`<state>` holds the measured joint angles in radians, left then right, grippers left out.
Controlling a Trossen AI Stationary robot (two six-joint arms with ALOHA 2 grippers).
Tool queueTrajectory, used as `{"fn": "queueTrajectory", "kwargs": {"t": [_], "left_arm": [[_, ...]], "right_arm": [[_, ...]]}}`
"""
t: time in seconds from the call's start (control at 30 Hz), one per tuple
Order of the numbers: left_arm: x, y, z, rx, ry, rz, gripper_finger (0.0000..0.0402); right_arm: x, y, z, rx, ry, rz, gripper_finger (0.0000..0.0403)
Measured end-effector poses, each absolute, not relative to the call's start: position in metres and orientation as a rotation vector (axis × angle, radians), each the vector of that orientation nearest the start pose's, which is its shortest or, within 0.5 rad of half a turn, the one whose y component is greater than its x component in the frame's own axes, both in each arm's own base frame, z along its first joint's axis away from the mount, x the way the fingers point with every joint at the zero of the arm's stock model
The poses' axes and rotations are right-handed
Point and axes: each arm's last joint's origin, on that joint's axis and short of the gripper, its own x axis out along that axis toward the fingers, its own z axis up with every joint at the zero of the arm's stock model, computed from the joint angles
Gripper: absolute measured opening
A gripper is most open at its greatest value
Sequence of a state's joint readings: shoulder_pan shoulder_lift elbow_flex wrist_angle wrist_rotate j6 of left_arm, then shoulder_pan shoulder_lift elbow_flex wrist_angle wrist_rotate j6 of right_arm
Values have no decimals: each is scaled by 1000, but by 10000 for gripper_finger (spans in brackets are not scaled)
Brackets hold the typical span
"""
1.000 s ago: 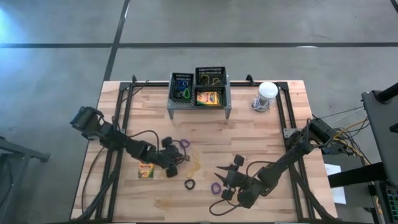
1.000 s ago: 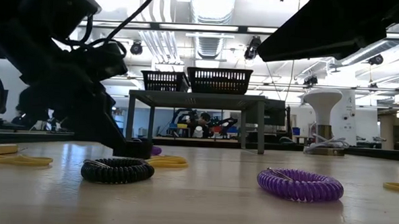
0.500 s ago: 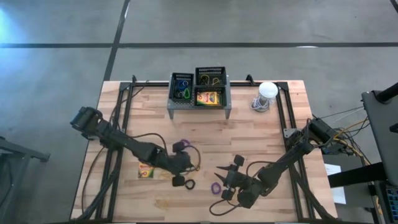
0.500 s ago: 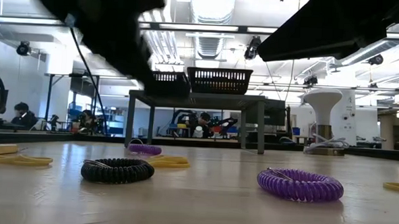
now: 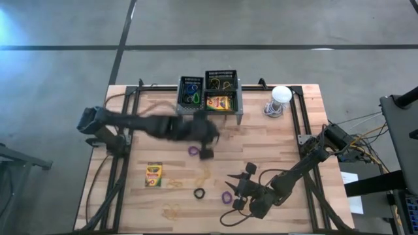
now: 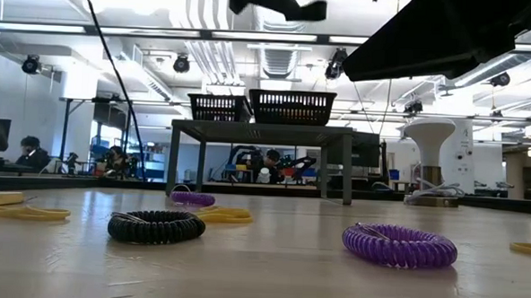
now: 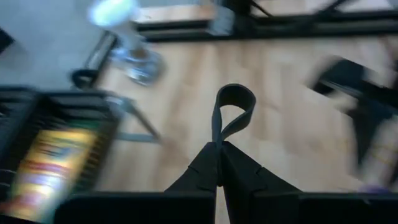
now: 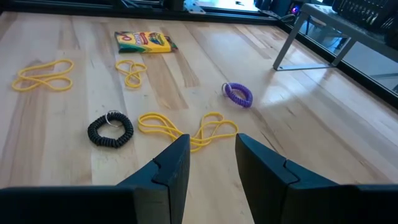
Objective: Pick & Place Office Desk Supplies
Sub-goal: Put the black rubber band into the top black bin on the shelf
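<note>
The left tool [image 5: 206,149] hangs over the middle of the counter [image 5: 261,140], just below the grey mesh rack [image 5: 209,104], with its arm stretched in from the counter's 9 o'clock side. In the left wrist view its fingers [image 7: 211,168] are clenched on a dark loop band [image 7: 233,112], which sticks out past the tips, clear of the wood.

A purple loop band [image 5: 193,151] lies on the counter just beside this tool, at its 9 o'clock in the overhead view. A crayon box [image 5: 154,175] lies well apart at the tool's 8 o'clock, and a tangle of tan rubber bands [image 5: 202,175] sits at its 6 o'clock. Another crayon box [image 5: 219,102] rests in the rack's front right basket, with coloured loop bands [image 5: 191,96] in the left basket.

The right tool [image 5: 238,177] waits low over the counter's front right part, its fingers [image 8: 168,168] released and apart. A black coil band [image 5: 198,193] lies at its 8 o'clock and a second purple coil band [image 5: 226,196] just beside it at 7 o'clock. More tan rubber bands [image 5: 172,210] lie near the front edge.

A white-domed round object [image 5: 279,98] stands at the counter's far right
</note>
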<state>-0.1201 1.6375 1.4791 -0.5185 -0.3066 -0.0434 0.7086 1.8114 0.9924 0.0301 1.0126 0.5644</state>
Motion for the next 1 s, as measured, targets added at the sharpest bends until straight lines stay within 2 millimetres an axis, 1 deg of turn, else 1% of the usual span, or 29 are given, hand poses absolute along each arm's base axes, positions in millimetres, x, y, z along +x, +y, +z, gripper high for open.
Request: {"fn": "queueTrajectory", "kwargs": {"t": [0.13, 0.27, 0.37, 0.43, 0.53, 0.63, 0.73, 0.83, 0.93, 1.0], "left_arm": [[365, 26, 341, 42, 632, 231, 12], [358, 84, 343, -18, 609, 310, 12], [352, 118, 342, -45, 594, 393, 12], [348, 138, 342, -96, 586, 435, 12], [350, 165, 336, -171, 584, 476, 12], [361, 187, 329, -198, 590, 508, 12], [376, 200, 322, -249, 593, 534, 12], [385, 213, 318, -309, 589, 565, 12], [391, 220, 316, -341, 609, 593, 12], [393, 220, 313, -336, 630, 606, 12]], "right_arm": [[284, 211, 163, -50, 407, -414, 123], [284, 211, 163, -49, 407, -414, 123], [284, 210, 163, -48, 406, -416, 123], [285, 209, 163, -45, 405, -419, 123], [287, 207, 163, -44, 406, -426, 123], [289, 204, 163, -42, 406, -436, 123], [289, 203, 163, -41, 406, -440, 123], [289, 203, 163, -37, 406, -440, 123], [289, 203, 162, -32, 406, -440, 123], [289, 204, 162, -28, 412, -430, 123]]}}
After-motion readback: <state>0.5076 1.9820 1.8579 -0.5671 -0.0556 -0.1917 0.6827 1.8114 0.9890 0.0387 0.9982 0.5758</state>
